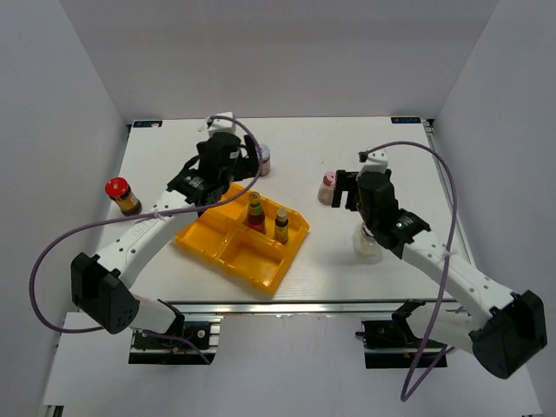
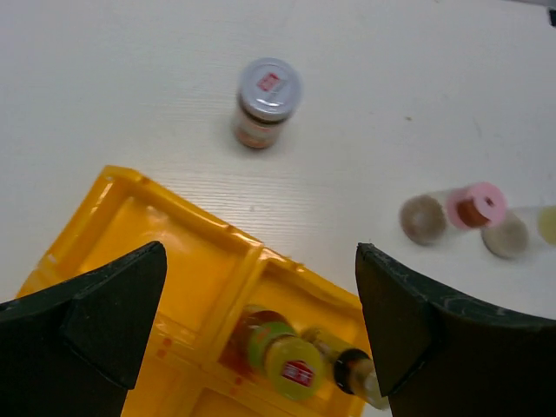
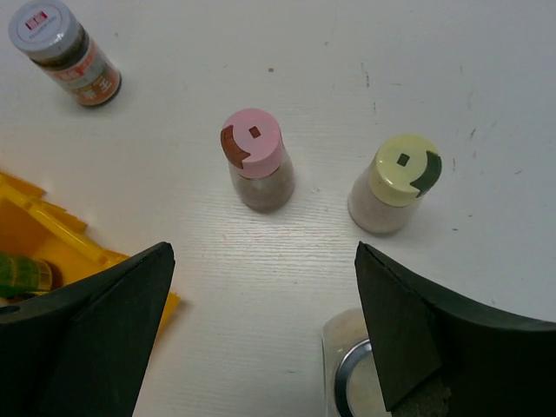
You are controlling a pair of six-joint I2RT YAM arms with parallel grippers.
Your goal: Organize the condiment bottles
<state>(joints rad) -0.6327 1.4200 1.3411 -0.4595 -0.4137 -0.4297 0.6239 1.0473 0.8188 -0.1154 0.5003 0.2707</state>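
Note:
A yellow tray [image 1: 228, 248] holds two upright bottles, one pale-green-capped [image 1: 255, 209] and one beige-capped [image 1: 281, 224]; both show in the left wrist view [image 2: 291, 360] [image 2: 352, 371]. My left gripper [image 1: 244, 167] [image 2: 261, 252] is open and empty above the tray's far edge. A silver-capped jar [image 1: 263, 159] [image 2: 268, 91] stands just beyond it. My right gripper [image 1: 347, 190] [image 3: 265, 250] is open and empty. Ahead of it stand a pink-capped shaker [image 3: 254, 156] [image 1: 328, 188] and a yellow-capped shaker [image 3: 395, 181]. A wide clear glass jar [image 1: 367, 242] [image 3: 360, 373] stands under its right finger.
A red-capped jar [image 1: 122, 195] stands alone at the table's far left edge. White walls enclose the table on the left, back and right. The tray's corner [image 3: 43, 234] shows at the left of the right wrist view.

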